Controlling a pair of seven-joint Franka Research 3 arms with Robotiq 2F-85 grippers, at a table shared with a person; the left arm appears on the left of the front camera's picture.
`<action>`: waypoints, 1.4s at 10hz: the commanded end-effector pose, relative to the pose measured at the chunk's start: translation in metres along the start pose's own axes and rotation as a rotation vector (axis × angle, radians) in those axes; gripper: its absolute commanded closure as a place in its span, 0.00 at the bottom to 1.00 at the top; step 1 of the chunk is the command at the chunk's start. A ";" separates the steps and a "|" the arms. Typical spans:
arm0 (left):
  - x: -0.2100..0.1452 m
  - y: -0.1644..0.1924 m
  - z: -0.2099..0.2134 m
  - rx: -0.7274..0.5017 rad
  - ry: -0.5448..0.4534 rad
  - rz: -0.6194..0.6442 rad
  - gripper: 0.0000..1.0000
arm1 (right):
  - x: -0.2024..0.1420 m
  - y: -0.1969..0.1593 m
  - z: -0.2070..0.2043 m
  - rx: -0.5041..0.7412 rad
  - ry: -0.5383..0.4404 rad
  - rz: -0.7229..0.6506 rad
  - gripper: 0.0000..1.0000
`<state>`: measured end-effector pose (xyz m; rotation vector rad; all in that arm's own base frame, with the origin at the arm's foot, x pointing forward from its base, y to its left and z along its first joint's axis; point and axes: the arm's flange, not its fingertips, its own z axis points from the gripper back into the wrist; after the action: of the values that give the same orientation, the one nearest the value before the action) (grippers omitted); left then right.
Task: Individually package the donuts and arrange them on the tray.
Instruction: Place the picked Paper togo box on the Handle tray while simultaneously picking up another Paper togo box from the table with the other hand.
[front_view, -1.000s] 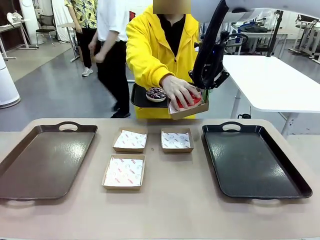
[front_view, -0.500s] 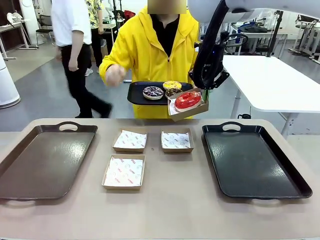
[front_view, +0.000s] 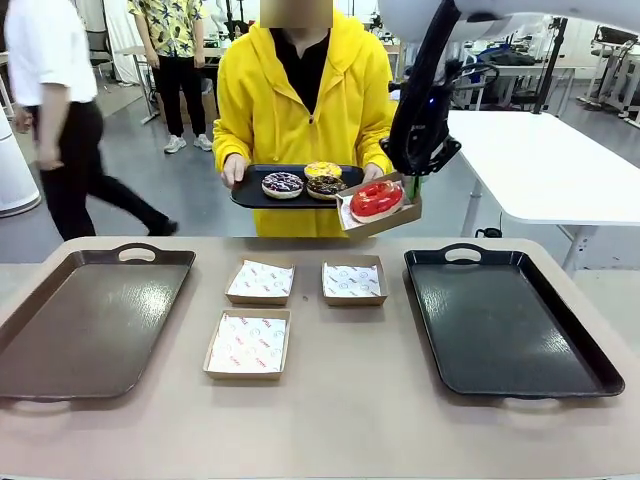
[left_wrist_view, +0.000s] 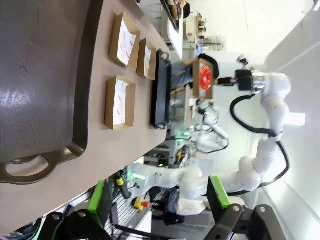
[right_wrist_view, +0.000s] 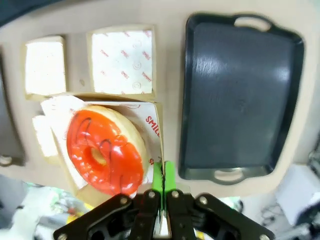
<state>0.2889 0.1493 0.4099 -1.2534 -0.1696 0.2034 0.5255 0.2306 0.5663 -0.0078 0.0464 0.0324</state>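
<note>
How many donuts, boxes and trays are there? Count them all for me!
Donuts: 4
Cardboard boxes: 4
Trays: 3
Total: 11

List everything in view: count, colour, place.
yellow donut, sprinkled dark donut, brown donut: 3, on small black tray that the person holds.
red donut: 1, glossy red, in held box.
held box: 1, brown cardboard, raised beside the small black tray.
empty boxes: 3, brown with white paper, table middle.
brown tray: 1, table, robot's left.
large black tray: 1, table, robot's right.
person: 1, yellow hoodie, far side.
right gripper: 1, black, shut on held box's edge.
left gripper: 1, black, open, empty.
</note>
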 end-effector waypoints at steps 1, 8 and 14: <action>-0.011 -0.044 -0.026 0.198 0.075 -0.049 0.00 | -0.025 -0.057 0.013 0.012 -0.057 0.054 0.99; 0.000 -0.149 -0.200 0.775 0.282 -0.139 0.00 | -0.001 -0.209 -0.079 0.135 -0.068 -0.015 0.99; -0.003 -0.119 -0.313 1.121 0.210 -0.293 0.00 | 0.012 -0.199 -0.117 0.127 -0.010 0.001 0.99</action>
<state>0.3606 -0.1651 0.4400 -0.1850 -0.0225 -0.1236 0.5379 0.0293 0.4500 0.1258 0.0298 0.0015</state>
